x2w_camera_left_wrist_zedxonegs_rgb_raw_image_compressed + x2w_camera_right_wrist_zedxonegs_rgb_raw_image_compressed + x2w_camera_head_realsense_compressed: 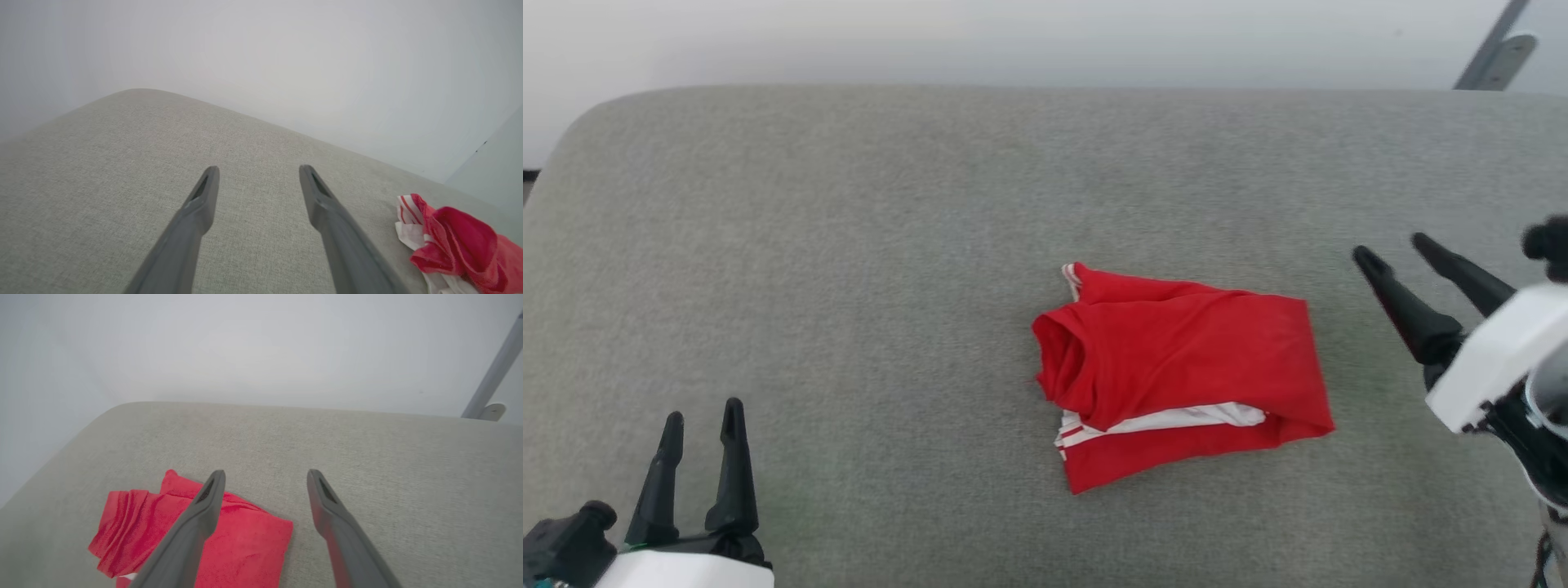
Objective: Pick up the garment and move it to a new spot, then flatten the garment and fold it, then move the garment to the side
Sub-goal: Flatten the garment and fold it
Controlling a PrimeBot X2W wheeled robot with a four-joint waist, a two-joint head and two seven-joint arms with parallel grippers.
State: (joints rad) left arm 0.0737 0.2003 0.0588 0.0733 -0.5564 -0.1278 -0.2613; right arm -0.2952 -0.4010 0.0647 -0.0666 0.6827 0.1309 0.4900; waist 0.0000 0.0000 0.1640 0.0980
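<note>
Grey fabric-covered surface point(849, 245), rounded far corners; folded red garment point(1184, 359) lies on it, right of centre.

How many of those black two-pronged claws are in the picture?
2. The left gripper sits at the head view's lower left, open and empty. The right gripper is at the right edge, open, just right of the folded garment. None seems hidden.

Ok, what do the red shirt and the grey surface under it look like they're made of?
The garment looks like soft matte knit, perhaps cotton jersey: it lies limp in rounded folds. The grey surface looks like matte woven upholstery cloth, probably over padding: fine weave grain shows, and its corners are rounded.
</note>
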